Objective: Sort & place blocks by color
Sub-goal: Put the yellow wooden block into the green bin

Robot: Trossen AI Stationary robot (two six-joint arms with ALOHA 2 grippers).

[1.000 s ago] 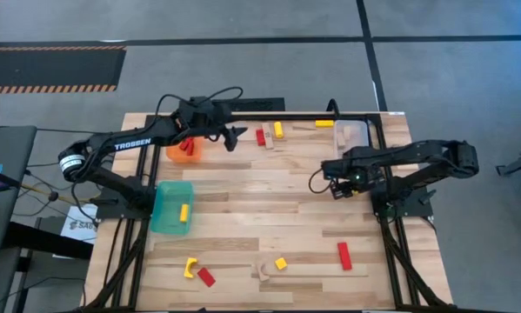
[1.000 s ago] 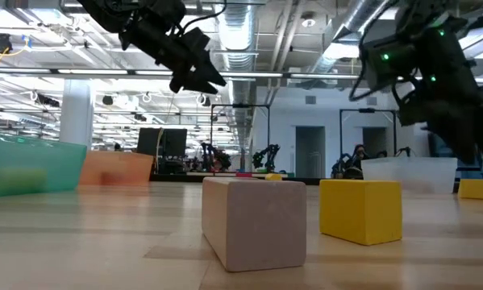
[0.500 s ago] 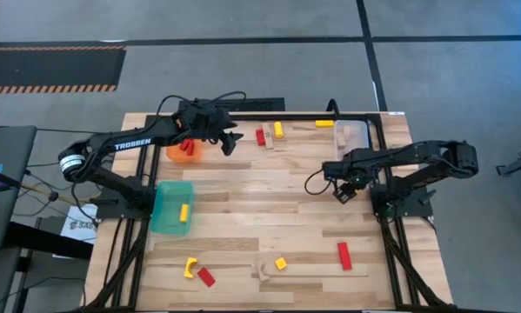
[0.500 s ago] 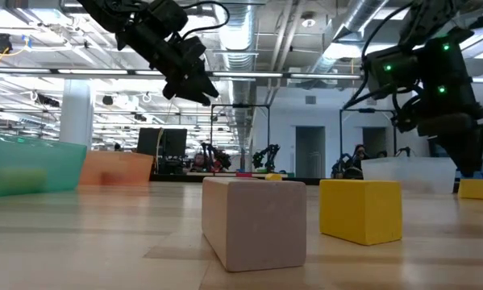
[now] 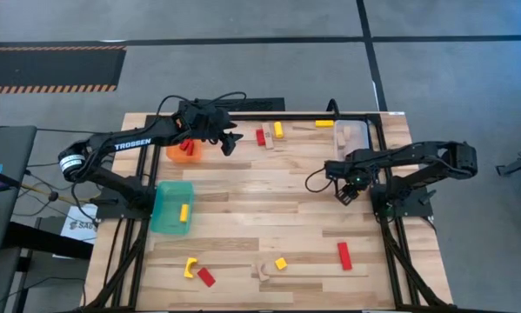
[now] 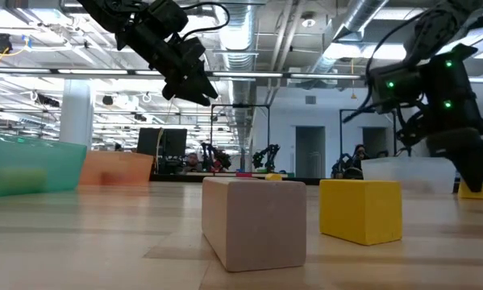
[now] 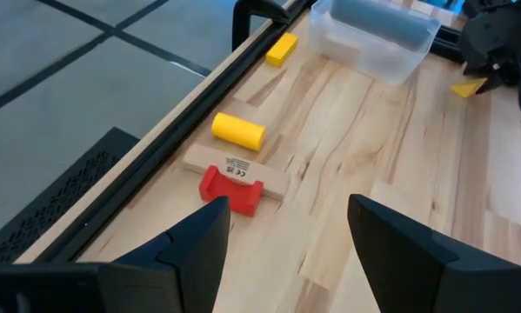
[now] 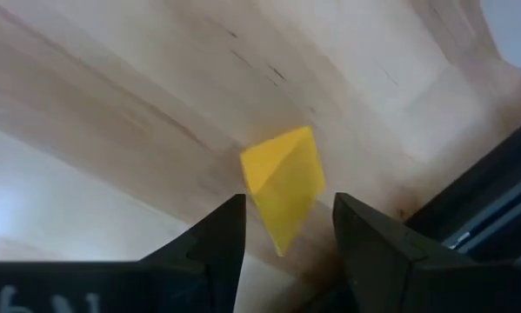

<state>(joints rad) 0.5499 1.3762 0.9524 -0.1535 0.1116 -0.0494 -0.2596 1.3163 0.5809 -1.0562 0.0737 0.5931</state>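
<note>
A: Biggest first. Wooden table [image 5: 269,196], black rail along its far edge. Three bins: teal bin [image 5: 172,207] with one yellow block in it, orange bin [image 5: 183,149] with red pieces, clear bin [image 5: 352,133] at the far right corner.

B: And the arms?

A: Left gripper [image 7: 282,228] hangs above the table just beside the orange bin, fingers apart, nothing between them. Ahead of its fingers lie a pale wood bar [image 7: 236,167] with a red block [image 7: 229,191] touching it, and a yellow cylinder [image 7: 238,130] just beyond; farther off a yellow bar [image 7: 281,49] by the rail.

B: Right one?

A: Right gripper [image 8: 283,228] is low over the table near the clear bin. A yellow wedge-shaped block [image 8: 284,184] sits between its fingertips; the fingers flank it with slight gaps, so not clamped as far as I can tell. Dark frame rail close behind it.

B: Loose blocks elsewhere?

A: Near edge: red bar [image 5: 343,255], yellow cube [image 5: 280,263], pale wood block [image 5: 265,271], a small red block [image 5: 206,276] and a yellow piece [image 5: 190,267] beside it. All well apart from both sets of fingers.
</note>
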